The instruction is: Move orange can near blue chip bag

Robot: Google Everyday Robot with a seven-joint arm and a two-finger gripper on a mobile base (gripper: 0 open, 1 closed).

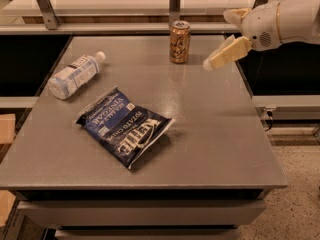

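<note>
The orange can (pixel 179 41) stands upright at the far edge of the grey table (pixel 215 134), near its middle. The blue chip bag (pixel 124 126) lies flat at the table's centre-left, well in front of the can. My gripper (pixel 218 40) comes in from the upper right and hovers above the table a little to the right of the can, not touching it. Its cream fingers (pixel 227 54) are spread apart and hold nothing.
A clear plastic water bottle (pixel 75 75) lies on its side at the table's left. A shelf with metal posts (pixel 174 1) runs behind the table's far edge. The floor (pixel 295 194) shows to the right of the table.
</note>
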